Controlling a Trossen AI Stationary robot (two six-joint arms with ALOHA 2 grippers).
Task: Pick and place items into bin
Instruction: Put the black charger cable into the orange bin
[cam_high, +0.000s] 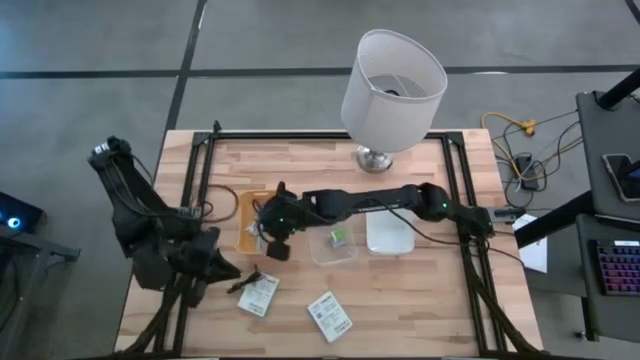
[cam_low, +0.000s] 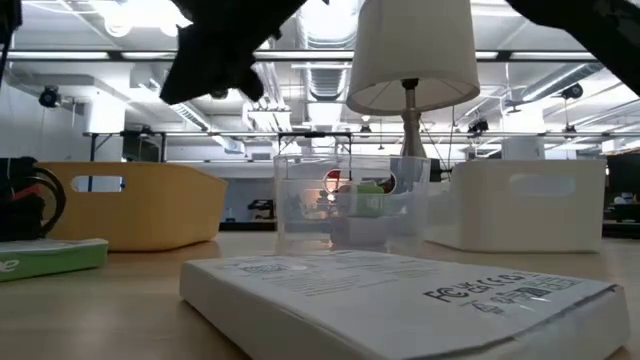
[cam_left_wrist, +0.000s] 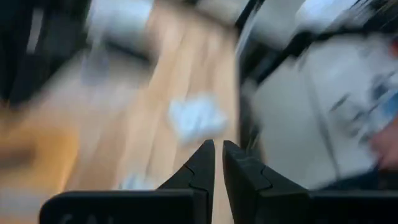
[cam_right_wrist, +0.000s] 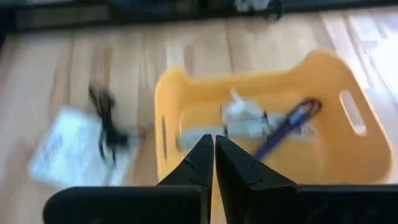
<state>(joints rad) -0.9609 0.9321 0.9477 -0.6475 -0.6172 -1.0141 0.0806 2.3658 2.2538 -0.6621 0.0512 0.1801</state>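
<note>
STEP: I judge a drop just made | right gripper (cam_right_wrist: 214, 144) closed, empty, over yellow bin (cam_right_wrist: 186, 93) holding purple pen (cam_right_wrist: 287, 126) | left gripper (cam_left_wrist: 217, 152) closed | NEXT: black cable on label card (cam_high: 259, 294) beside bin.

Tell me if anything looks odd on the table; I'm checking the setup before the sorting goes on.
A white-shaded table lamp with a metal base stands at the far edge of the wooden table, unlike the bins and small items. A thin black cable lies partly across a white printed card.

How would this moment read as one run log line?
right gripper: shut, empty, over yellow bin | left gripper: shut, empty | pen: in bin
</note>
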